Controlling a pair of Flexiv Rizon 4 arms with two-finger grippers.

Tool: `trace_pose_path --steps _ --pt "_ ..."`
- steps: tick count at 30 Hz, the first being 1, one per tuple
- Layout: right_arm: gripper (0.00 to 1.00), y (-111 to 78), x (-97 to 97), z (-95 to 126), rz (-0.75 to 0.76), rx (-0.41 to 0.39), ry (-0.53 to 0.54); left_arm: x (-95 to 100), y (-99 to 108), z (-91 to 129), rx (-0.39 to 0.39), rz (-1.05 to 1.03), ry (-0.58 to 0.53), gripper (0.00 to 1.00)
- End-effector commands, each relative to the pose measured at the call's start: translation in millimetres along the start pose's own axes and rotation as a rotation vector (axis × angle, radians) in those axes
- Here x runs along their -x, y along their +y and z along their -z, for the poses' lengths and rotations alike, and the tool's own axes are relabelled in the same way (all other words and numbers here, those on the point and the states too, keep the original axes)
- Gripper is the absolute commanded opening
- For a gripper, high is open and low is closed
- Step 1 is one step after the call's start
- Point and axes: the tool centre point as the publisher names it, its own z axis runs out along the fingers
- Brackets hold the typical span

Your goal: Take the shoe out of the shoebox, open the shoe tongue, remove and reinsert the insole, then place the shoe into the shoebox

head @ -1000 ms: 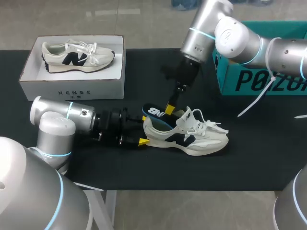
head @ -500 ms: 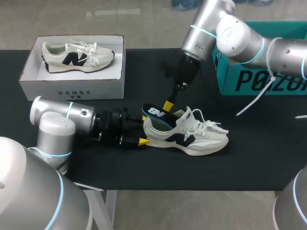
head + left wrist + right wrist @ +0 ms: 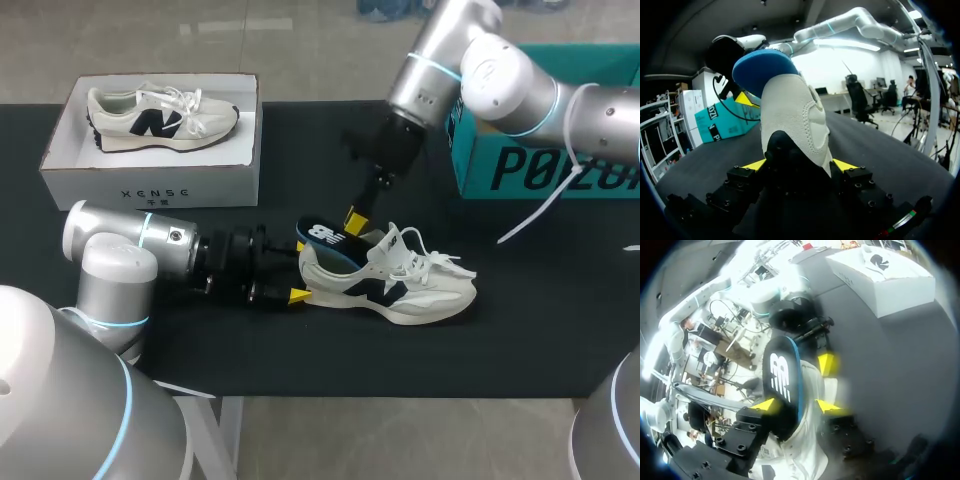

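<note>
A white sneaker with a dark logo lies on its sole on the black table, toe pointing right. My left gripper is shut on its heel, one yellow tip on each side. A blue insole sticks up out of the heel opening, resting there on its own. My right gripper hangs just above it, open. In the right wrist view the insole stands between the right gripper's spread fingers, with a gap on one side.
A white shoebox at the back left holds a second white sneaker. A teal box stands at the back right, with a white strap trailing onto the table from my right arm.
My right gripper has barely moved and is open about as far as before. The insole, the shoe and my left arm have stayed put.
</note>
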Motion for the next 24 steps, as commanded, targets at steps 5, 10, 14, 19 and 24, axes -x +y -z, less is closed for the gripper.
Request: trace_pose_path --steps 5,10,14,19,24 --pt "1.0 3.4 -2.6 -1.5 0.012 -0.003 0.012 -1.4 2.0 -1.3 0.001 -0.001 -0.001 0.0" --pt "0.97 4.5 -3.5 -5.7 0.014 -0.005 0.022 -1.4 2.0 -1.3 0.001 -0.001 -0.001 0.0" --pt "0.78 4.8 -3.1 -8.5 0.015 -0.008 0.028 -1.4 2.0 -1.3 0.001 -0.001 -0.001 0.0" --pt "0.39 3.3 -1.8 -11.6 0.014 -0.009 0.035 -1.4 2.0 -1.3 0.001 -0.001 -0.001 0.0" --pt "0.0 2.3 -3.1 -11.0 0.014 -0.001 0.041 -1.4 2.0 -1.3 0.001 -0.001 -0.001 0.0"
